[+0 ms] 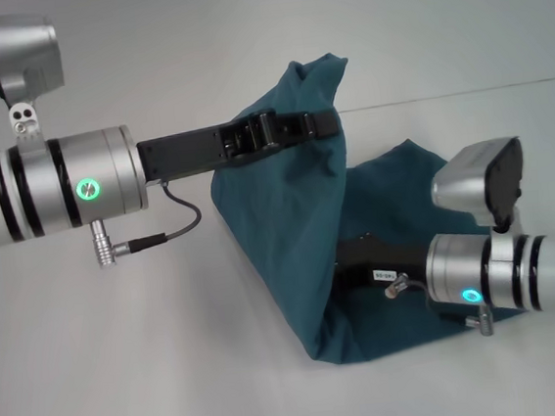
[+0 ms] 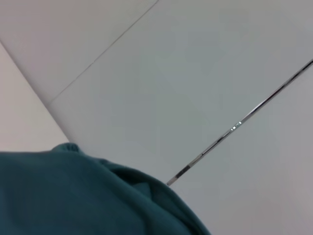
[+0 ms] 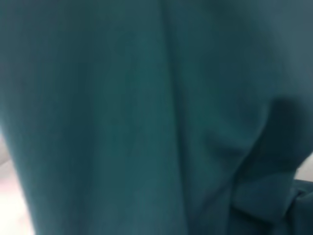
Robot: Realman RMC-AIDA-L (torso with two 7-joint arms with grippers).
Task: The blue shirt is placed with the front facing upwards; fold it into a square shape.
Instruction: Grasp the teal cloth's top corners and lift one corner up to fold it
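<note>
Blue shirt: we see the blue shirt (image 1: pixel 290 236) lifted into a loose tent over the table (image 1: pixel 125 360), its peak at the far end and its lower hem bunched on the table toward us. Only plain teal cloth shows; no print faces us.

Left gripper: our left gripper (image 1: pixel 284 127) reaches in level from the left, high above the table, and its black jaws are clamped on an upper fold of the shirt just below the peak (the cloth drapes down from that grip).

Right gripper: our right gripper (image 1: pixel 356 256) sits low, near the table, pushed into the shirt's right flank. The cloth covers its tip, so we cannot tell how its jaws stand.

Left wrist view: a rounded teal edge of the shirt (image 2: pixel 88 196) fills the near corner, with pale wall panels and a thin dark seam (image 2: pixel 234 127) beyond it.

Right wrist view: teal cloth (image 3: pixel 146 117) fills nearly the whole picture, creased in long folds.

Table: pale grey, bare around the shirt, with a faint seam line (image 1: pixel 463 92) running behind the shirt's peak.
</note>
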